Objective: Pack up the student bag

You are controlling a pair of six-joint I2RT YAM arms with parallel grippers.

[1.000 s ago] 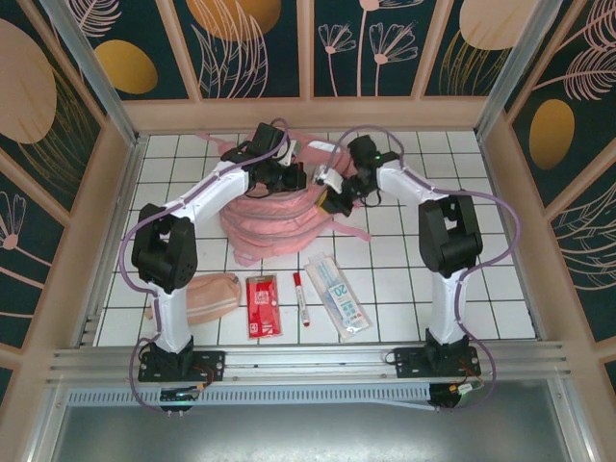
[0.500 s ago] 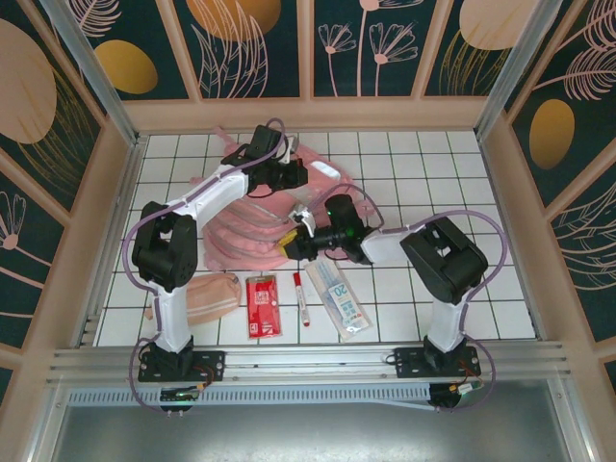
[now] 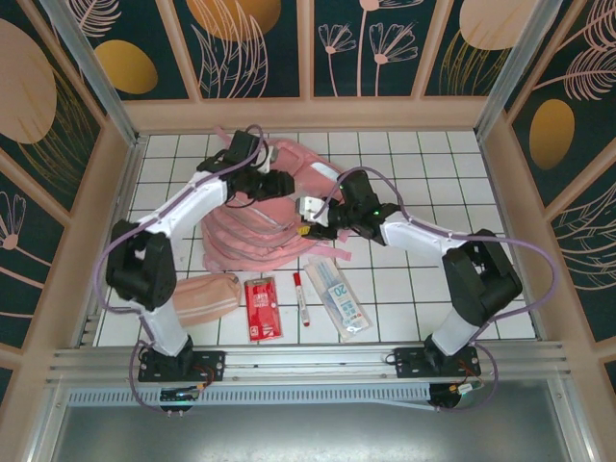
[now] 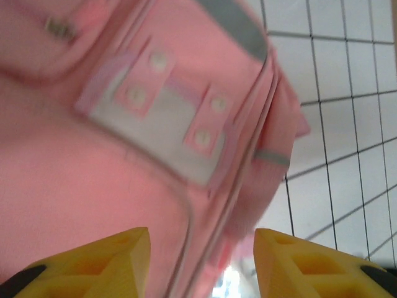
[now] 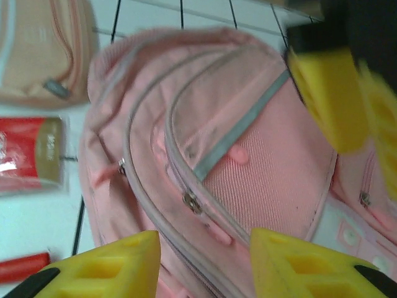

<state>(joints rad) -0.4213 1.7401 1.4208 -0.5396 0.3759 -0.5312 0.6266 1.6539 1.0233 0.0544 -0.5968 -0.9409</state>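
The student bag, a large light-pink backpack with grey strips, lies flat on the tiled table behind the middle. My left gripper hovers over its upper part. In the left wrist view this gripper is open, with nothing between its yellow fingers and the bag's pale panel close beneath. My right gripper is over the bag's front right part. Seen from the right wrist, it is open just above the bag's front pocket zipper, holding nothing. The left gripper's yellow fingers show there at the upper right.
In front of the bag lie a peach pouch, a red packet, a red marker and a clear packet with a ruler. The pouch and red packet lie left of the marker. Wooden walls surround the table.
Both grippers have gone from shut to open. The right arm swung down to the bag's front, then partway back. The bag now lies flatter and more spread out.
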